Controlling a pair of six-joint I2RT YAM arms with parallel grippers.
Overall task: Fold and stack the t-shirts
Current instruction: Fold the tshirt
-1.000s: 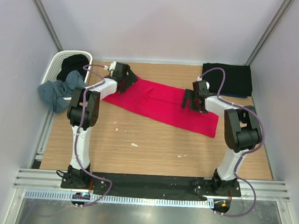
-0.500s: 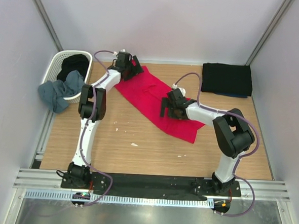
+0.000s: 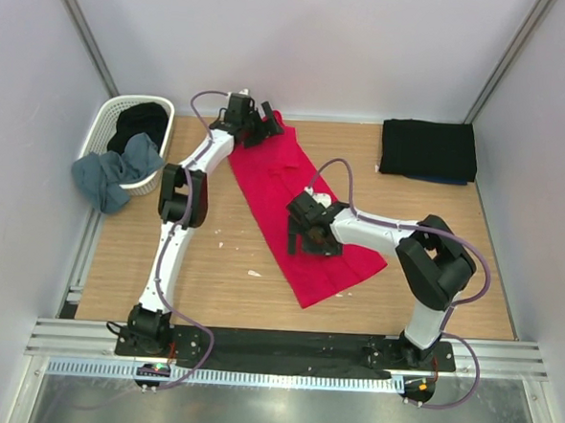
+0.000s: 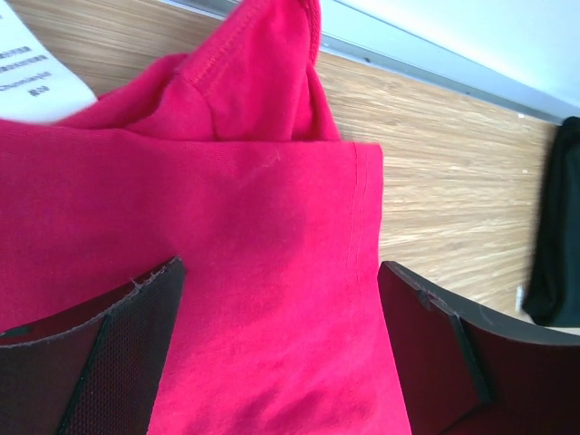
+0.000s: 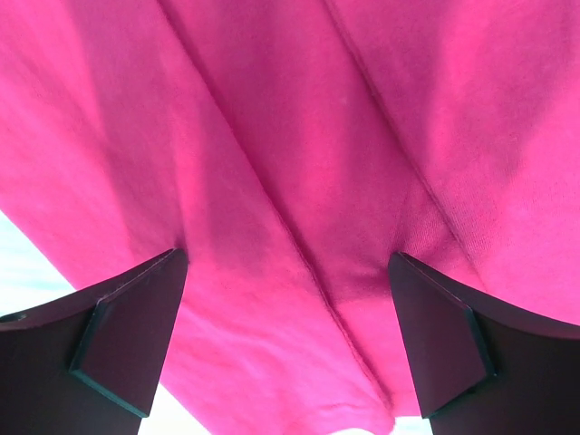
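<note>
- Across the wooden table (image 3: pixel 230 285), seen from above: red t-shirt (image 3: pixel 286 185) swung round since a second ago. Then stretched from about 10 o'clock to 4 o'clock, now running from 12 o'clock at the far edge down toward 5 o'clock.
- Left gripper (image 3: pixel 266 124) gone with it, from the 10 o'clock side out to the cloth's far end near 12 o'clock.
- Right gripper (image 3: pixel 305 237) drawn in from 2 o'clock to the middle of the table, over the near half of the cloth.
- Left jaws: spread wide, fingers (image 4: pixel 100 362) standing either side of a flat span of red cloth, with a stitched hem and a bunched fold beyond. Cannot tell whether the pads press on it.
- Right jaws: as wide as they go, fingers (image 5: pixel 118 335) flanking red cloth creased in long folds that fills the view. No telling whether it is touched.
- White printed label (image 4: pixel 27 63) at 10 o'clock in the left wrist view, at the edge of the red cloth.
- Folded black t-shirt (image 3: pixel 428 149) lying at 2 o'clock in the far right corner, apart from the red one.
- White lattice basket (image 3: pixel 104 124) at 10 o'clock by the left wall, with a black t-shirt (image 3: pixel 139 119) inside.
- Grey-blue t-shirt (image 3: pixel 107 177) spilling over the basket's near rim.
- Pale walls (image 3: pixel 303 40) on three sides with metal rails in the corners; arm bases on a dark strip at 6 o'clock.
</note>
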